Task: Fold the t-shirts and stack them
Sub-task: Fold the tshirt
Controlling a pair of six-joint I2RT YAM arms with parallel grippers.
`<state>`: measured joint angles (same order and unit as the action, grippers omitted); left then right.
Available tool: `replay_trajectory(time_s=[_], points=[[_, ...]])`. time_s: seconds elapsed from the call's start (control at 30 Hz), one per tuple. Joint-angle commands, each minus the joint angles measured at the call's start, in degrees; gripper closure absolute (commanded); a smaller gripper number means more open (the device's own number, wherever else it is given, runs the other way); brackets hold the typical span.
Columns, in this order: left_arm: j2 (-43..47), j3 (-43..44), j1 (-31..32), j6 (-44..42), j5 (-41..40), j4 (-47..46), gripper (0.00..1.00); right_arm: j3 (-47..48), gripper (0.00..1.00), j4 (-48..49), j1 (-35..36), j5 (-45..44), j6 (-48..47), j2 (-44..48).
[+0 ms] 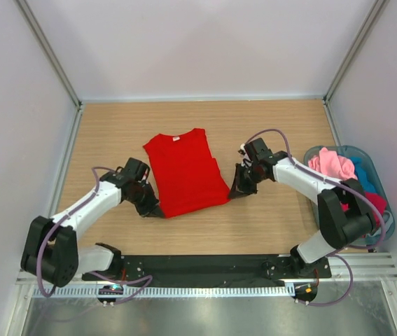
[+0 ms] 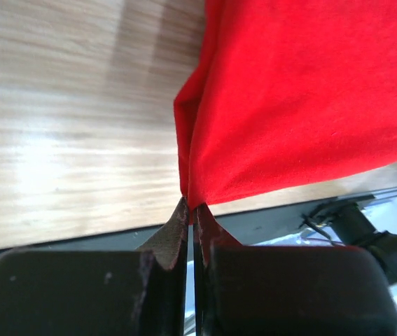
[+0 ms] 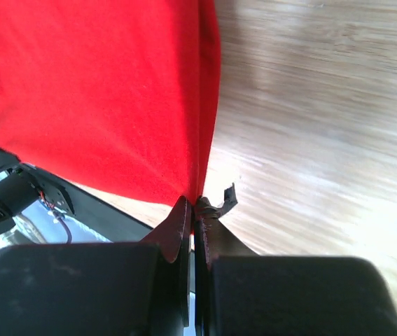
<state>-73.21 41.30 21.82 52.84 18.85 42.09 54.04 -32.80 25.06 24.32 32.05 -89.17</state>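
The left gripper (image 1: 158,211) and right gripper (image 1: 234,192) each pinch 1 near hem corner of the red t-shirt (image 1: 184,171), likely to fold that edge over evenly.

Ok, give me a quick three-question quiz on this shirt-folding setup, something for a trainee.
1. True or false: only one gripper holds the red t-shirt.
2. Where does the left gripper pinch it? A) the collar B) a hem corner nearest the arm bases C) a sleeve
3. In one word, what is the pink t-shirt lying in?

Key
1. False: the right gripper is shut on the other hem corner.
2. B
3. The blue basket at the table's right edge.
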Motion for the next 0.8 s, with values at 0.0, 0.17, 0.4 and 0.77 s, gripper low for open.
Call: replay_trajectory(time_s=[0.0,0.17,0.4,0.77], points=[[3.94,5.09,0.06,1.65,-1.09,6.07,1.0,3.96,0.99,-5.51,0.08,-4.27,-1.9,4.26],[4.48,11.07,0.15,1.74,-4.43,9.15,1.0,11.34,0.99,-9.12,-0.01,-6.47,-2.96,4.18],[-0.26,22.15,-1.16,-1.42,-10.76,11.62,1.0,27.41,0.99,-12.99,-0.1,-11.39,-5.42,-3.72],[-14.49,40.96,-8.63,-7.13,-15.42,7.76,1.0,54.67,0.99,-7.83,-0.1,-11.4,-3.06,-21.57]])
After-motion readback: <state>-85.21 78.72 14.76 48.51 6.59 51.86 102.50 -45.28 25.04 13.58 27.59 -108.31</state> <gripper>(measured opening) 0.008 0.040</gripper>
